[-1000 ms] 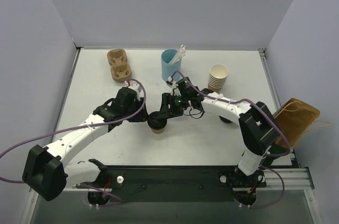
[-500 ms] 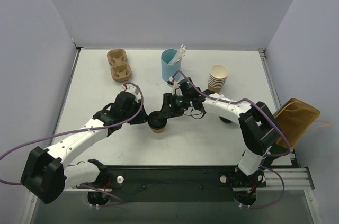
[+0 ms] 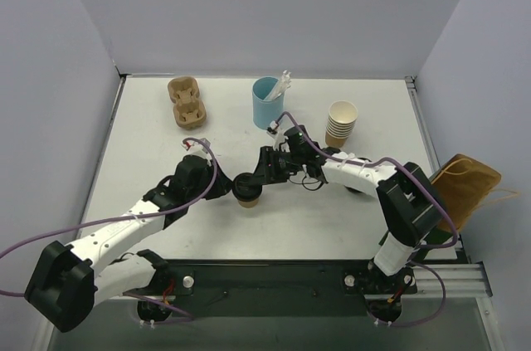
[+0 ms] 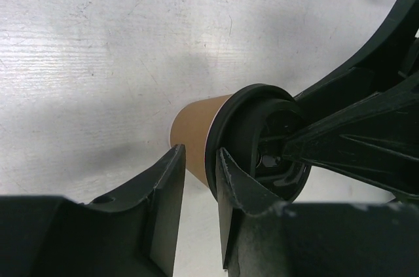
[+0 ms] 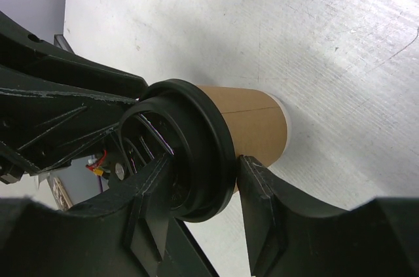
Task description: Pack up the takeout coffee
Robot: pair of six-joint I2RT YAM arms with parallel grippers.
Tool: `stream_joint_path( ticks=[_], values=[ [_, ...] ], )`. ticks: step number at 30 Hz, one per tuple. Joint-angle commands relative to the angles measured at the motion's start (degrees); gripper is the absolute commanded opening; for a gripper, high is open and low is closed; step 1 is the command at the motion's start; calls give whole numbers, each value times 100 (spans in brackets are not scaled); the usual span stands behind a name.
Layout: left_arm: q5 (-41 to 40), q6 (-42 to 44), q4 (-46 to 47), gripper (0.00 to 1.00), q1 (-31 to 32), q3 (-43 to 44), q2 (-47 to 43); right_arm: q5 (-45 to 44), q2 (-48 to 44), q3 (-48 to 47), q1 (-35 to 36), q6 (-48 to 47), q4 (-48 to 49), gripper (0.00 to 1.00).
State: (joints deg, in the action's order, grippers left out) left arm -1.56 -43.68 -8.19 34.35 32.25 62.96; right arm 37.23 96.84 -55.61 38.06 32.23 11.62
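Grasp step — cup (image 3: 247,201) stands mid-frame on the surface (image 3: 149,143), left pincer (image 4: 201,166) and right pincer (image 5: 200,179) straddling its lid (image 3: 246,188) rim, clamped or not I cannot tell — next, a firm hold, then lift.

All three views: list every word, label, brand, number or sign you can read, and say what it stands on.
No readable text in any view.
Takeout coffee: plain brown wall, and nothing legible on its black lid.
Light-blue cup, stack of cream paper cups, pulp cup carrier, brown paper bag: no print shows, but they are too small to rule out fine marks.
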Motion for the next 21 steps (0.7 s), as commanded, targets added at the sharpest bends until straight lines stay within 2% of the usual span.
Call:
stream_joint_path(
  ticks=[1,6,9,14,17,21],
  values=[
    [-81,8,-1150,35,213,-554,139,-674,195,402,105,-200,-503,40],
    [-2,211,-1624,45,-6,420,-424,-647,-33,569,140,292,-118,40],
    [330,176,-1415,48,-7,607,-714,-603,-147,762,157,722,295,40],
    [867,-298,-651,48,-7,90,-1013,-752,-235,877,236,1171,587,40],
    [956,-474,-10,48,-16,-332,-1180,-805,-235,833,315,1233,587,40],
    [860,-606,177,47,-25,-500,-1111,-972,-279,842,351,1286,544,40]
  ],
)
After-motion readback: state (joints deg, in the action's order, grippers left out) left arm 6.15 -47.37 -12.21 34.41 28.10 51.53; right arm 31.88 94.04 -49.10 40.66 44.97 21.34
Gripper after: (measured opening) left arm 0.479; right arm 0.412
